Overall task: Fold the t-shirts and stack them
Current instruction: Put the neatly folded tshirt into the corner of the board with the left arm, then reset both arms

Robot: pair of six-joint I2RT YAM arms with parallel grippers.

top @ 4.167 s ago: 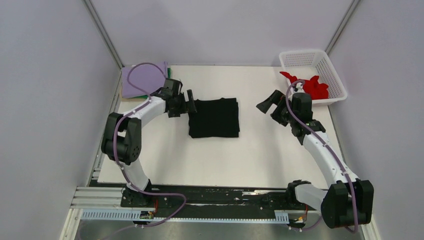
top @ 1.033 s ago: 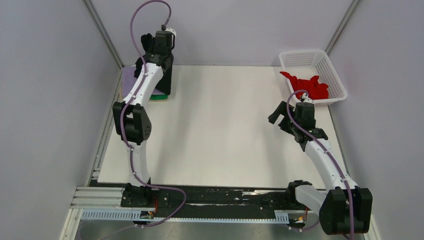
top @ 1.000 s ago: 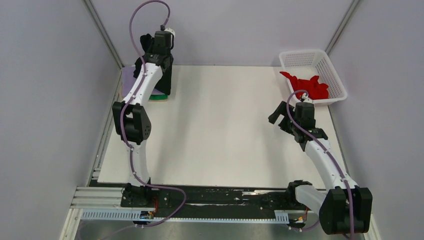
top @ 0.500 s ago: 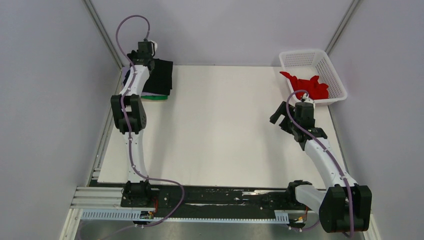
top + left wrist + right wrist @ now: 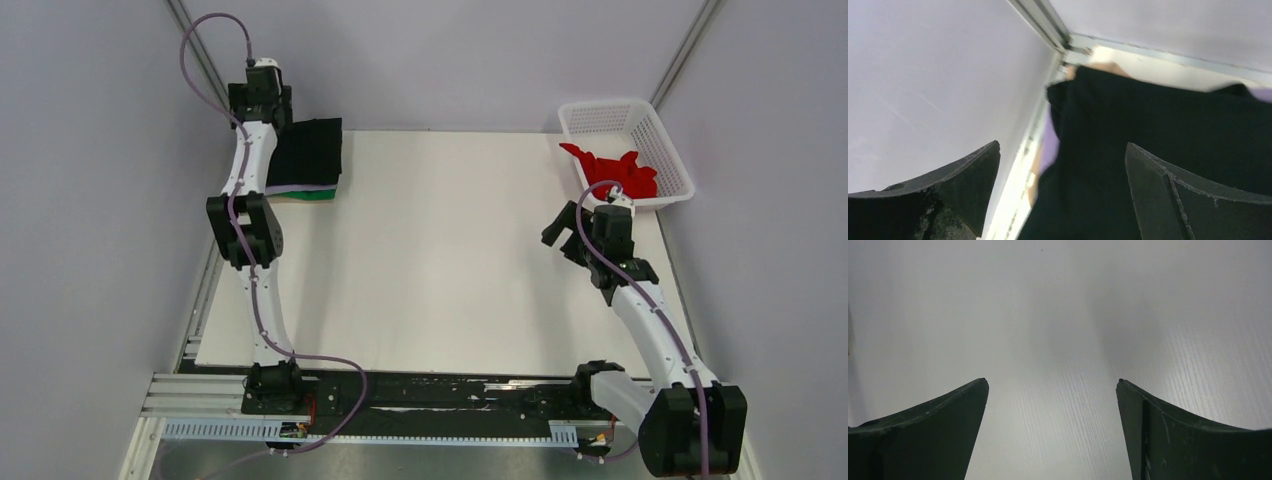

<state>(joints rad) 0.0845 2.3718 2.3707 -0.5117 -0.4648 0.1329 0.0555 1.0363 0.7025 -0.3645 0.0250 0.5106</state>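
Observation:
The folded black t-shirt [image 5: 308,152] lies on top of the stack at the table's back left corner, with a lilac edge [image 5: 318,187] and a green edge [image 5: 305,196] showing beneath it. In the left wrist view the black cloth [image 5: 1168,145] fills the right side, with a bit of lilac [image 5: 1050,145] at its edge. My left gripper [image 5: 258,100] is open and empty, raised at the stack's back left, near the wall. A red t-shirt [image 5: 615,168] lies crumpled in the white basket [image 5: 662,140]. My right gripper [image 5: 562,230] is open and empty over bare table [image 5: 1058,340].
The white lattice basket stands at the back right corner. Grey walls close in the table on the left, back and right. A metal frame post [image 5: 1040,22] runs by the left gripper.
My left arm carried the folded black t-shirt from the table's middle to the back left stack, let it go and drew back toward the wall. The right arm pulled back slightly.

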